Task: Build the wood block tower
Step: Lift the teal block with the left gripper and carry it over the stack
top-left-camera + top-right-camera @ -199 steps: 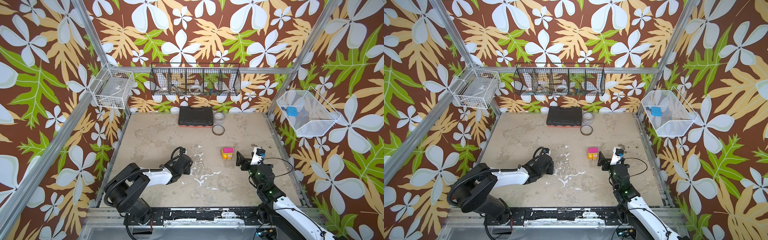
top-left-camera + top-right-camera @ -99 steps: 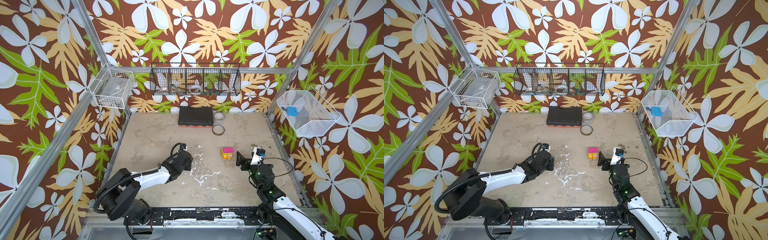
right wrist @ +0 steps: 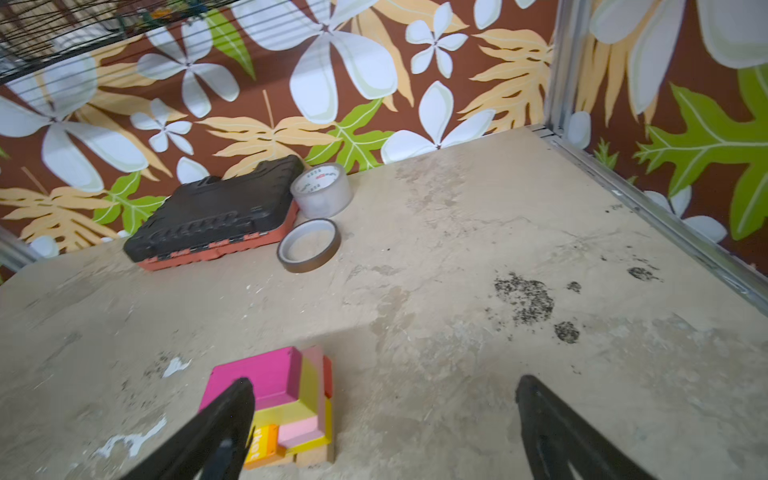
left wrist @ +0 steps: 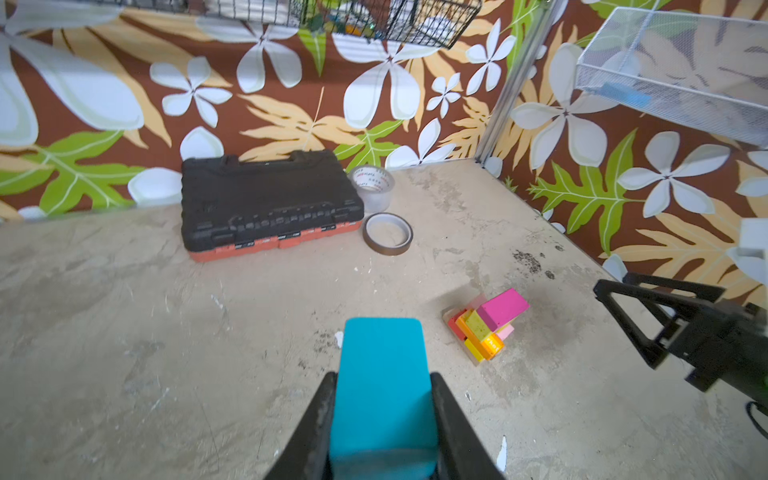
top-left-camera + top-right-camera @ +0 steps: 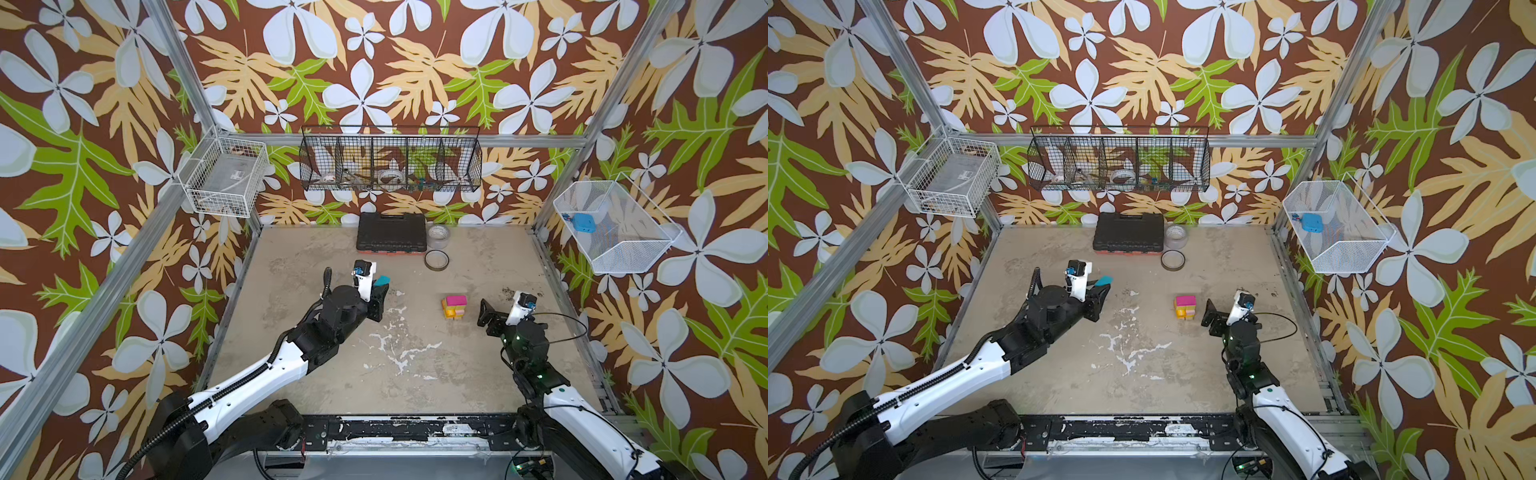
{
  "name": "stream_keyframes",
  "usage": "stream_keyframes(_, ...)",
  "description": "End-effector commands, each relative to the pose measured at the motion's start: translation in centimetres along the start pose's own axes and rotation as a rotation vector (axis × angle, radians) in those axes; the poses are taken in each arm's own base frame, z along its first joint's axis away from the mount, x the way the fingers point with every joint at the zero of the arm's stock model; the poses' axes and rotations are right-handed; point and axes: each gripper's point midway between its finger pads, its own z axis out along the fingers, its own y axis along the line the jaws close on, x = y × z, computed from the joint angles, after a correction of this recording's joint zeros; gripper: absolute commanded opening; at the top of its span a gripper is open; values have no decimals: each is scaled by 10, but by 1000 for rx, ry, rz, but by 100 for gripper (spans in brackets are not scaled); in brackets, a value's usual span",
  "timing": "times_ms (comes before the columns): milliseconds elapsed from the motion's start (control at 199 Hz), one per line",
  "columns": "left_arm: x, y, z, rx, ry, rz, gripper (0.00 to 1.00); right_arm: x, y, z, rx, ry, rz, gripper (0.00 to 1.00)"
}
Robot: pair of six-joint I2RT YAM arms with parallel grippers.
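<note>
The wood block tower (image 5: 454,306) (image 5: 1185,307) is a short stack right of the table's middle. A magenta block (image 3: 266,376) lies on top of yellow, pink, orange and tan pieces (image 4: 484,332). My left gripper (image 5: 380,291) (image 4: 383,376) hangs above the table's middle-left, shut on a teal block (image 4: 384,386) (image 5: 1104,279) that sticks out past the fingertips. My right gripper (image 5: 494,316) (image 3: 384,384) stands open just right of the tower with nothing between its fingers, and one finger (image 3: 232,411) is close beside the stack.
A black tool case (image 5: 391,232) lies at the back wall with a clear tape roll (image 5: 439,237) and a brown tape ring (image 5: 436,260) beside it. Wire baskets (image 5: 390,160) hang on the walls, including a white one (image 5: 615,226) at the right.
My left arm has risen and reached farther back and a little right, and the teal block now shows in its jaws. The right arm has stayed in place.
</note>
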Motion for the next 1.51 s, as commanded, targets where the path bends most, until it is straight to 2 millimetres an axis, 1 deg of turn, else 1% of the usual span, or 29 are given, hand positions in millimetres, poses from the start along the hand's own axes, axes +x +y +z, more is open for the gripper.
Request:
stream_keyframes(0, -5, -17, 8, 78, 30, 119, 0, -5, -3, 7, -28, 7, 83, 95)
stream_keyframes(101, -5, -34, 22, 149, 59, 188, 0, -4, -9, 11, -19, 22, 109, 92)
stream_keyframes(146, -4, -45, 27, 206, 68, 214, 0, -4, -9, 12, -17, 20, 110, 91)
stream_keyframes(236, 6, -74, 31, 383, 95, 314, 0, -4, -8, 12, -22, 20, 110, 91)
stream_keyframes(292, 12, -82, 34, 432, 105, 360, 0, -5, -6, 12, -32, 17, 107, 91)
stream_keyframes(427, 22, -91, 48, 488, 138, 443, 0, -6, 2, 5, -89, -1, 99, 92)
stream_keyframes(583, 34, -106, 62, 582, 203, 486, 0, -6, 6, -2, -129, -18, 99, 93)
stream_keyframes(734, 50, -112, 82, 627, 300, 508, 0, -4, 8, 0, -135, -1, 96, 92)
stream_keyframes(960, 69, -122, 103, 691, 377, 512, 0, -3, 7, 1, -126, 5, 97, 91)
stream_keyframes(1106, 82, -125, 118, 699, 429, 508, 0, -3, 7, -1, -129, 1, 98, 92)
stream_keyframes(1247, 94, -136, 132, 709, 470, 543, 0, -4, 7, -1, -131, 1, 98, 92)
stream_keyframes(1413, 102, -150, 153, 704, 527, 575, 0, -3, 6, 0, -127, 2, 98, 92)
stream_keyframes(1503, 106, -151, 165, 693, 554, 582, 0, -3, 7, -1, -128, 2, 98, 92)
